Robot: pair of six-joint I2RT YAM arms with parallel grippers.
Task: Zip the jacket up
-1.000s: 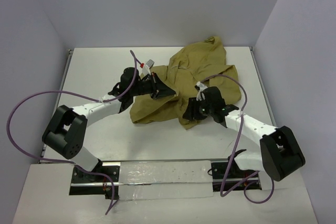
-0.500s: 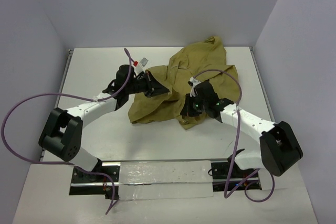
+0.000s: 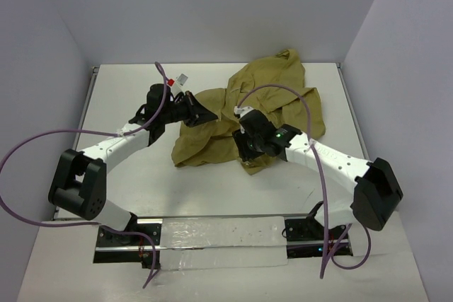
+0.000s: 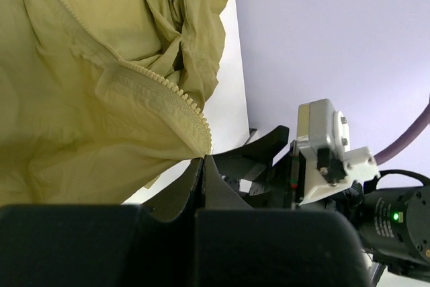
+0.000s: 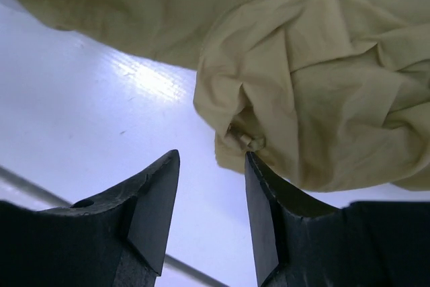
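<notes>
The jacket [image 3: 272,100] lies crumpled on the white table [image 3: 120,97], right of centre and toward the far side, with one bunched part reaching the table's back edge. The left hand [image 3: 207,114] sits at the jacket's left border with its fingers pressed together, pinching the end of a cloth edge lined with zipper teeth [image 4: 168,92]. In the left wrist view that toothed strip runs up and away from the pinch, and the cloth hangs in folds on either side. The right hand [image 3: 244,148] is at the jacket's near edge, low over the table. Its fingers [image 5: 151,199] are spread, with bare table showing between them. A rumpled corner of the jacket, with a small pale nub at its tip, lies just beyond the tip of one finger. Whether the cloth touches that finger cannot be told.
</notes>
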